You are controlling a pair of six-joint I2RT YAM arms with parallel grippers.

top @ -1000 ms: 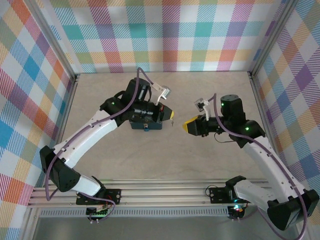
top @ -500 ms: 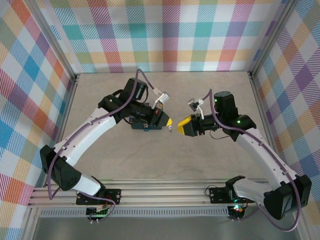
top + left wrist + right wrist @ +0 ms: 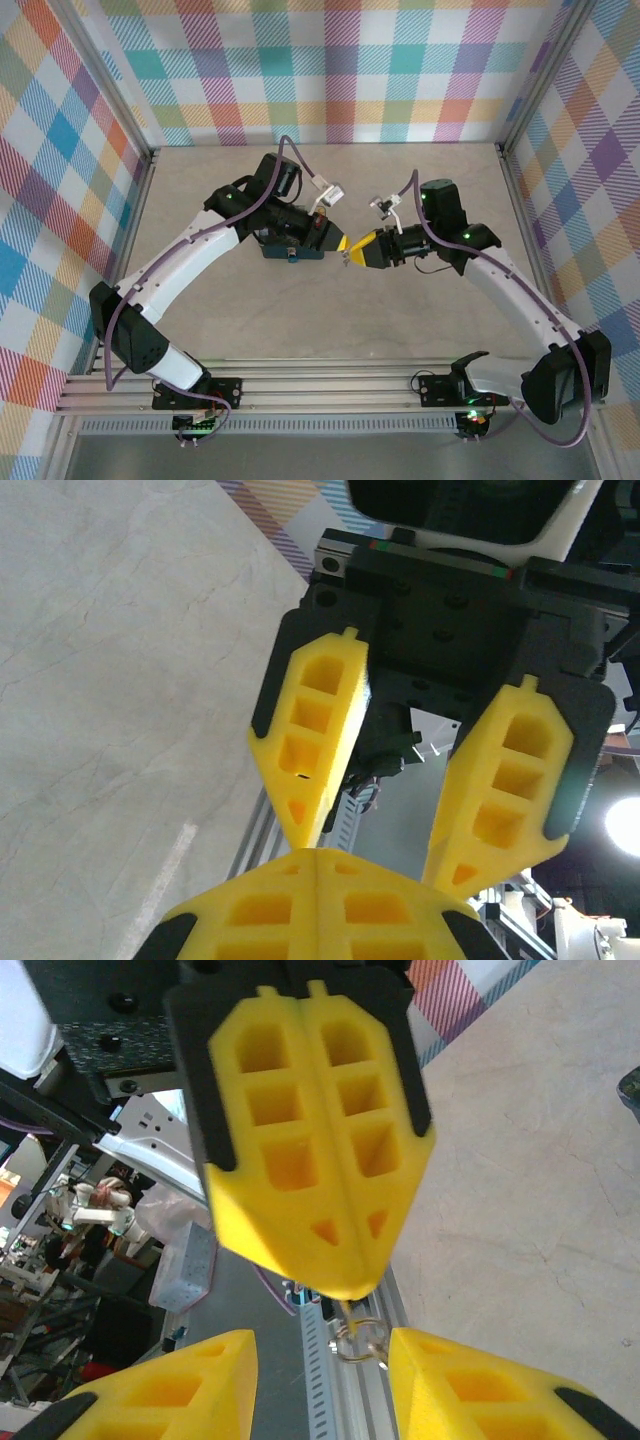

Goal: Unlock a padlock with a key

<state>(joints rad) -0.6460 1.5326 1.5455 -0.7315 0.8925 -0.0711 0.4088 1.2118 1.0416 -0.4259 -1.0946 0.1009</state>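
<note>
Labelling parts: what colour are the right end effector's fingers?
Bright yellow fingers; they show best in the left wrist view.

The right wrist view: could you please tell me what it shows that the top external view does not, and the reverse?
Right wrist: the key and its small ring hanging from the shut left gripper's tips, between the right gripper's spread fingers. Top external: the padlock on the table beneath the left arm, and both arms down to their bases. Shared: the two grippers meeting tip to tip.
</note>
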